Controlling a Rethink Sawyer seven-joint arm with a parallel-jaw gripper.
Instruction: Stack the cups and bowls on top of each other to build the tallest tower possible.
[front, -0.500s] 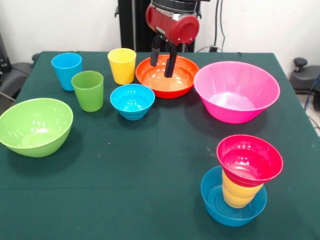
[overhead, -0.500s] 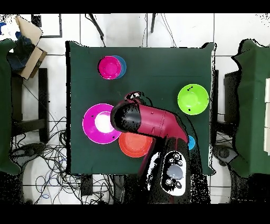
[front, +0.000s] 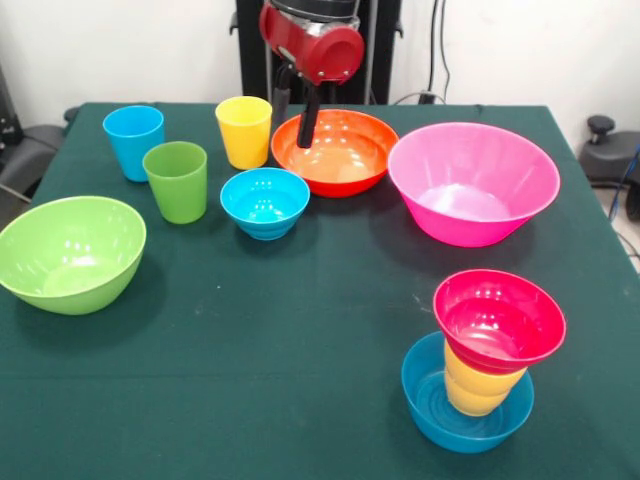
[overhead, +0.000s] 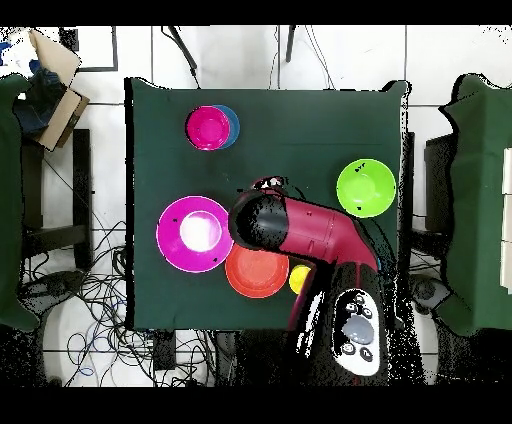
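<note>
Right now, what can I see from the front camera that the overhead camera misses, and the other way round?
Only the front view shows the gripper with its fingers apart over open table in front of the orange bowl, plus the light blue cup, green cup and small blue bowl. Only the overhead view shows floor cables and a cardboard box. Both show the pink bowl, lime bowl and red bowl.

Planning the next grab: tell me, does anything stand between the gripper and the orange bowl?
Nothing visible does. The gripper hangs open high over the table, in front of the orange bowl and the yellow cup.
</note>
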